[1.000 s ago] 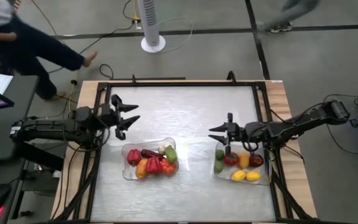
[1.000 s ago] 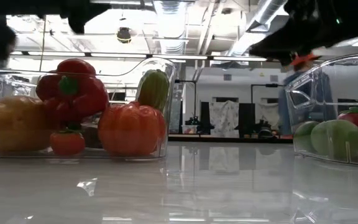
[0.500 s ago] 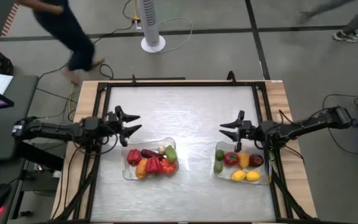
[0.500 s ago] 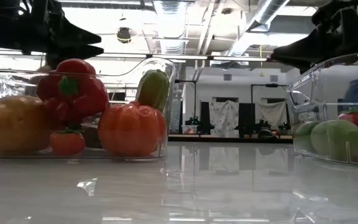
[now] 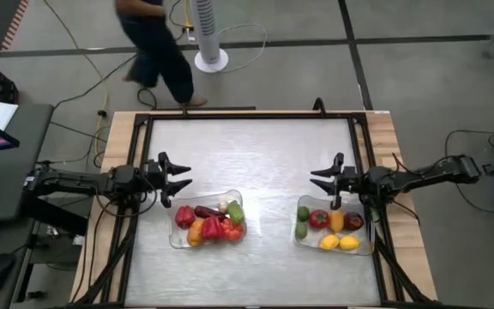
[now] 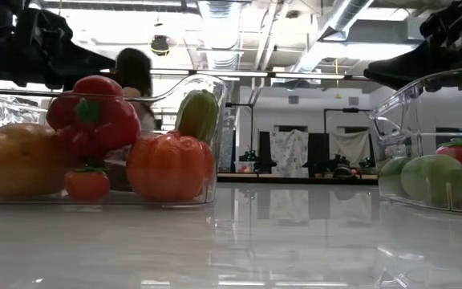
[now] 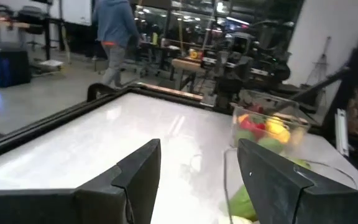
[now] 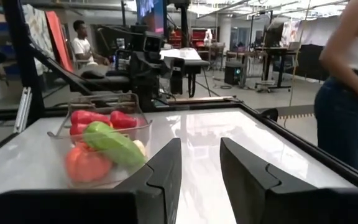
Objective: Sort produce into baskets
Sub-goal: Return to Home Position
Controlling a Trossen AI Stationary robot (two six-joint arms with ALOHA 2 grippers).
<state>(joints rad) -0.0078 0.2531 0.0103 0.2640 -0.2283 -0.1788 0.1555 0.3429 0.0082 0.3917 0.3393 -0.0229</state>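
Two clear baskets stand on the table's near half. The left basket [image 5: 231, 197] holds red, orange, green and dark purple produce [image 5: 208, 223] and a white bulb. The right basket [image 5: 370, 249] holds green, red, orange and yellow produce [image 5: 328, 227]. My left gripper [image 5: 183, 177] hangs level just beyond the left basket's far left corner, open and holding nothing. My right gripper [image 5: 316, 180] hangs level over the right basket's far edge; a narrow gap shows between its fingers [image 8: 166, 168], with nothing in it. Both point toward the table's middle.
Bare tabletop [image 5: 251, 150] lies between the baskets and across the far half. Black frame rails [image 5: 144, 146] edge the table. Past the far edge stands a white fan base [image 5: 211, 58], and a person [image 5: 157, 43] walks by it.
My left gripper has sunk closer to the table. My left gripper has drifted toward the near edge. My right gripper has drawn back toward the table's right edge. The produce has not moved. The person has walked along behind the table.
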